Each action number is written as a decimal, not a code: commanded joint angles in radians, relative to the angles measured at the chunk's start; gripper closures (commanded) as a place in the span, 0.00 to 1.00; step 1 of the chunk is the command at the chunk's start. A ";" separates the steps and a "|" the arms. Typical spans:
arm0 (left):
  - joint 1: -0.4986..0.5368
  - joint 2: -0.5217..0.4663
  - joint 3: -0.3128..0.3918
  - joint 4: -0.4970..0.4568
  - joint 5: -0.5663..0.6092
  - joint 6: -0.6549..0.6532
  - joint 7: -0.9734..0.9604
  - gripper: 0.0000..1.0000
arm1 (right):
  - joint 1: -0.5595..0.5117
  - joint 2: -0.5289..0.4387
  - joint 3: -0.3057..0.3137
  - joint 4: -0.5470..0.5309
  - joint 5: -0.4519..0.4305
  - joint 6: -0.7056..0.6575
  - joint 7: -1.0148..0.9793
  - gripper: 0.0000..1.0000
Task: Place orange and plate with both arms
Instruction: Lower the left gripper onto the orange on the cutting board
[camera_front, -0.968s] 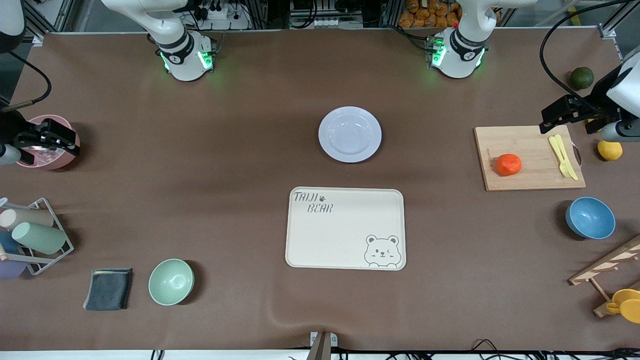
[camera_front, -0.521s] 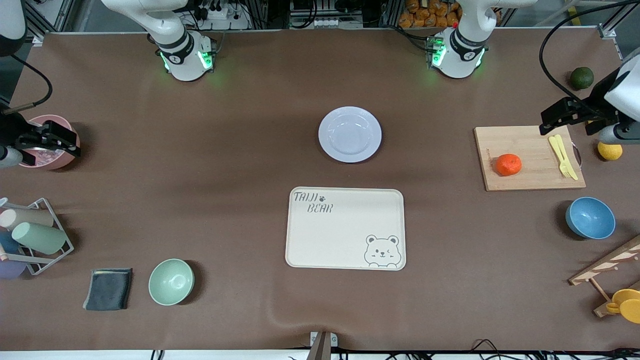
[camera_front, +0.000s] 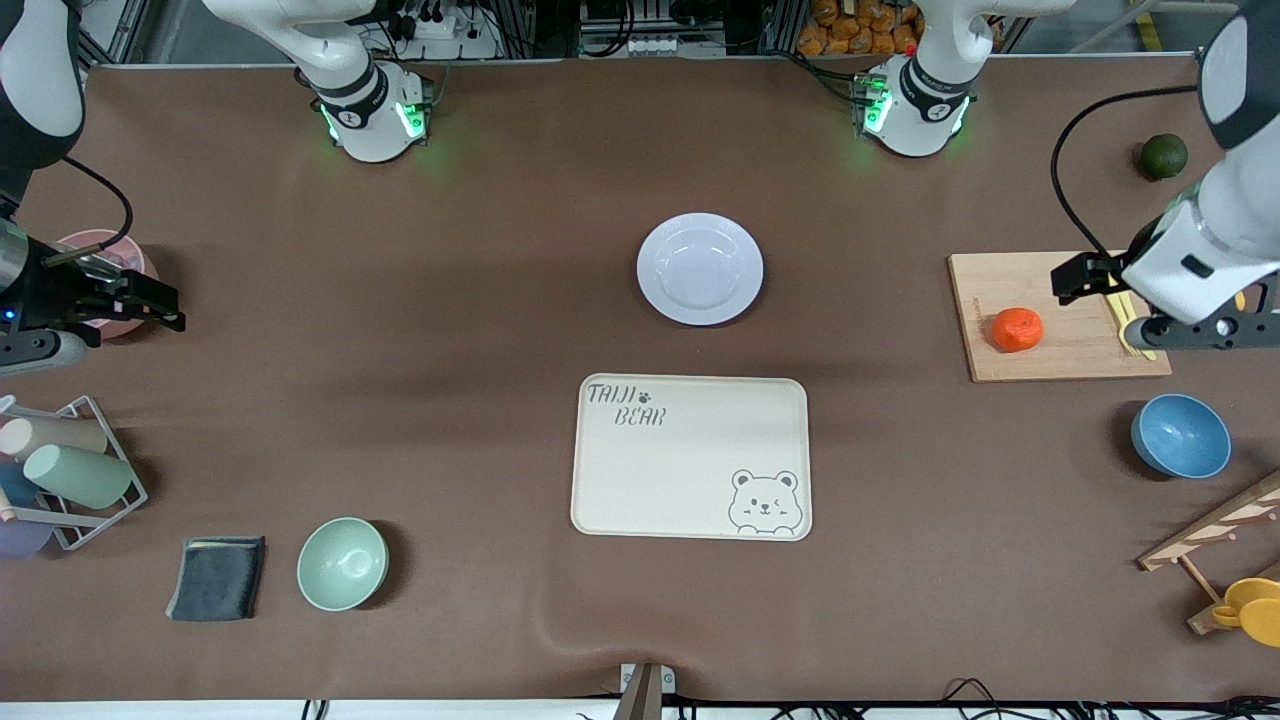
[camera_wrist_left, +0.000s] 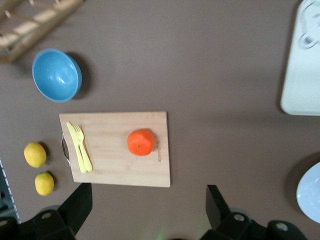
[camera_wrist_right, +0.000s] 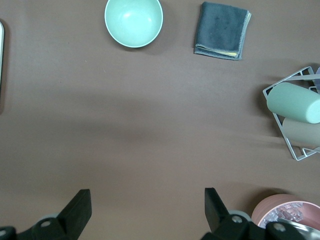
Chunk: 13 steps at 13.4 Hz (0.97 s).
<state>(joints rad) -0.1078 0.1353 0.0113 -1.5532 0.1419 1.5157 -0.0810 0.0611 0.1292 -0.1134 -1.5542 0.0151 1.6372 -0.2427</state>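
Observation:
The orange (camera_front: 1017, 329) sits on a wooden cutting board (camera_front: 1060, 350) toward the left arm's end of the table. It also shows in the left wrist view (camera_wrist_left: 141, 142). The white plate (camera_front: 700, 268) lies at mid-table, farther from the front camera than the cream bear tray (camera_front: 690, 457). Only the plate's edge shows in the left wrist view (camera_wrist_left: 310, 200). My left gripper (camera_front: 1075, 275) (camera_wrist_left: 146, 205) is open and empty, up over the board beside the orange. My right gripper (camera_front: 165, 308) (camera_wrist_right: 146, 204) is open and empty over bare mat next to a pink bowl (camera_front: 100, 250).
A yellow fork (camera_wrist_left: 79, 147) lies on the board. A blue bowl (camera_front: 1180, 436), two lemons (camera_wrist_left: 35, 154), a dark green fruit (camera_front: 1163, 156) and a wooden rack (camera_front: 1215, 530) are nearby. A green bowl (camera_front: 342, 564), grey cloth (camera_front: 216, 578) and cup rack (camera_front: 70, 470) stand toward the right arm's end.
My left arm has swung in over the cutting board, closer to the orange. My right gripper has barely moved and is still next to the pink bowl. Both stay open.

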 joint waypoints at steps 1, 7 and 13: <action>0.016 0.009 -0.002 -0.086 0.002 0.003 -0.011 0.00 | 0.006 0.001 0.000 0.022 -0.021 -0.031 0.003 0.00; 0.092 -0.063 -0.004 -0.384 0.004 0.196 -0.009 0.00 | -0.010 0.004 -0.002 0.020 0.008 -0.031 0.000 0.00; 0.163 -0.109 -0.005 -0.640 0.010 0.431 0.007 0.00 | -0.030 0.020 -0.003 0.017 0.019 -0.042 0.003 0.00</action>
<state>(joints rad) 0.0225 0.0784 0.0151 -2.0812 0.1419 1.8589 -0.0808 0.0425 0.1430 -0.1221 -1.5513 0.0168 1.6114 -0.2423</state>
